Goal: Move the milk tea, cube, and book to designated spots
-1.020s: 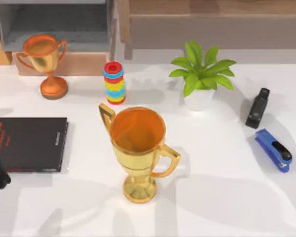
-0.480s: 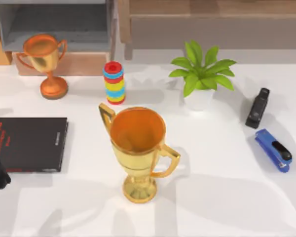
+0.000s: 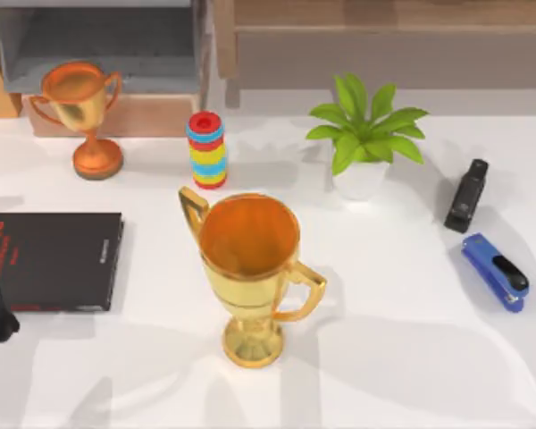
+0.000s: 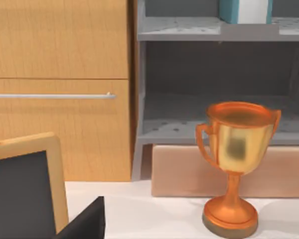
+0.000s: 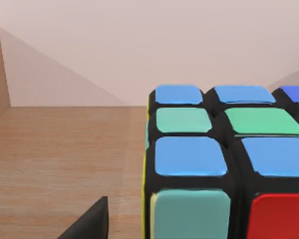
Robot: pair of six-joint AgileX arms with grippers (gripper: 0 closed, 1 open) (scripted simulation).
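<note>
Evidently the cube (image 5: 224, 164) is rigid, light and slick-faced; grip flat opposing sides, not corners. Pincer state on either AgileX arm: cannot tell.

Red lettering and a thin line of pale print mark the cover of the black book (image 3: 52, 261), which lies left of the large gold trophy (image 3: 248, 268), but none of it can be read. Nothing else carries writing.
</note>
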